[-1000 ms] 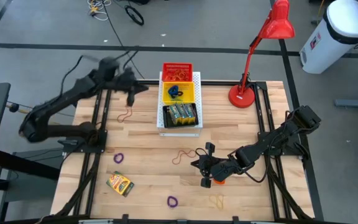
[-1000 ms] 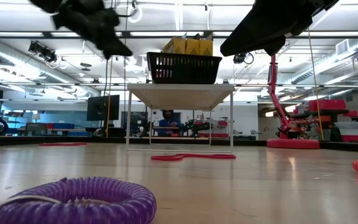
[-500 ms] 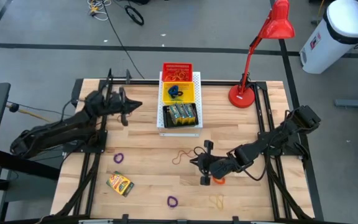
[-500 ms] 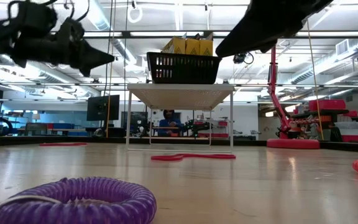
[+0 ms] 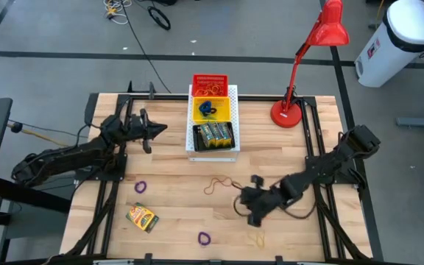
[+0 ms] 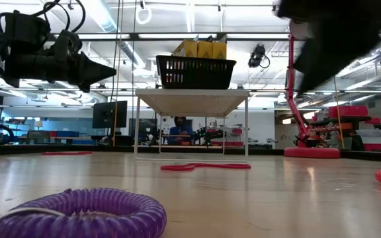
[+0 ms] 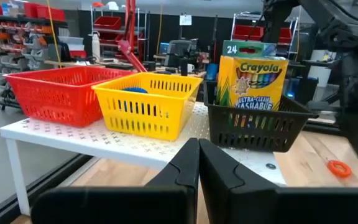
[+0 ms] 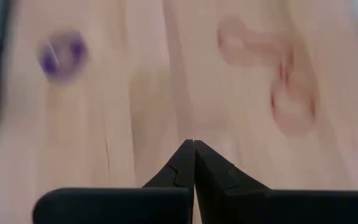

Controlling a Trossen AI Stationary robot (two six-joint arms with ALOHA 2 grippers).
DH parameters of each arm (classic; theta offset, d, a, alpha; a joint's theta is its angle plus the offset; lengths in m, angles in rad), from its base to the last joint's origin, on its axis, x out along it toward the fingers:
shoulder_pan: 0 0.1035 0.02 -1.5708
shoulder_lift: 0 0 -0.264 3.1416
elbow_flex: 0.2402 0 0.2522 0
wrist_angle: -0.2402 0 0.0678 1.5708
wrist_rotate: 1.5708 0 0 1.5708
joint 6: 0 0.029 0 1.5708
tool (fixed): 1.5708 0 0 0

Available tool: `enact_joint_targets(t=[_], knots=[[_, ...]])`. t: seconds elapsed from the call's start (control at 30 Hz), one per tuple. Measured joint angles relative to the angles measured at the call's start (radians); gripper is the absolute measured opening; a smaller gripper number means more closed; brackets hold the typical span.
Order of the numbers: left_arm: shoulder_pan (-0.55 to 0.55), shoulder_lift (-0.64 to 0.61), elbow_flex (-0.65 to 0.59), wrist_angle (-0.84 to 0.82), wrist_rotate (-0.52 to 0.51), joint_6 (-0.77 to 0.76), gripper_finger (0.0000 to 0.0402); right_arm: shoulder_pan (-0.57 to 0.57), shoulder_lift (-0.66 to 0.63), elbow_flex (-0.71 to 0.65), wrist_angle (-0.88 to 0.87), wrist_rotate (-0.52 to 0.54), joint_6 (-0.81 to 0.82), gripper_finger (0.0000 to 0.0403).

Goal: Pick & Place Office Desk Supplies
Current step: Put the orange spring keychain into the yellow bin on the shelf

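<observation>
My left gripper [image 5: 155, 132] hangs shut and level over the table's left side and points at the baskets. My right gripper [image 8: 194, 149] is shut on nothing, low over the wood at the near right [image 5: 239, 207]. An orange loop [image 7: 339, 167] lies on the table beside it. A reddish rubber band [image 5: 216, 184], two purple loops [image 5: 140, 187] [image 5: 205, 238], a crayon box [image 5: 143, 217] and a pale rubber band [image 5: 256, 238] lie flat on the wood. More crayon boxes [image 7: 252, 79] stand in the black basket [image 5: 213, 137].
A red basket [image 5: 209, 82], a yellow basket [image 5: 210, 109] and the black one stand in a row on a raised white perforated board [image 7: 73, 134] at the far middle. A red desk lamp [image 5: 300, 110] stands at the far right. The reddish rubber band and a purple loop lie on the wood between the two arms.
My left gripper has come down from high over the far left corner, drawn back toward the table's left edge and tipped to level. My right gripper has turned at the wrist and shut, with the orange loop still on the table.
</observation>
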Motion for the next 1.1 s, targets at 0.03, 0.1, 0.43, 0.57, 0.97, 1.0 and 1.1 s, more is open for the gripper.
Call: enact_joint_targets(t=[0.03,0.1,0.43,0.57,0.97,1.0,1.1], knots=[[0.000,0.000,0.000,0.000,-0.001,0.000,0.0014,0.022,0.001,0.000,-0.059,0.007,0.049,0.0008],[0.000,0.000,0.000,0.002,-0.001,0.000,0.0014,0.064,0.008,0.000,-0.147,0.015,0.164,0.0019],[0.000,0.000,0.000,0.004,-0.001,0.002,0.0014,0.205,0.088,0.000,-0.210,0.000,0.429,0.0106],[0.000,0.000,0.000,0.005,-0.001,0.003,0.0014,0.199,0.157,0.004,-0.210,-0.033,0.426,0.0120],[0.000,0.000,0.000,0.007,-0.001,0.003,0.0014,0.188,0.179,0.058,-0.317,-0.014,0.346,0.0020],[0.000,0.000,0.000,0.007,-0.001,0.003,0.0014,0.186,0.179,0.083,-0.369,-0.010,0.340,0.0014],[0.000,0.000,0.000,0.007,-0.001,0.003,0.0014,0.177,0.179,0.172,-0.524,-0.004,0.311,0.0016]])
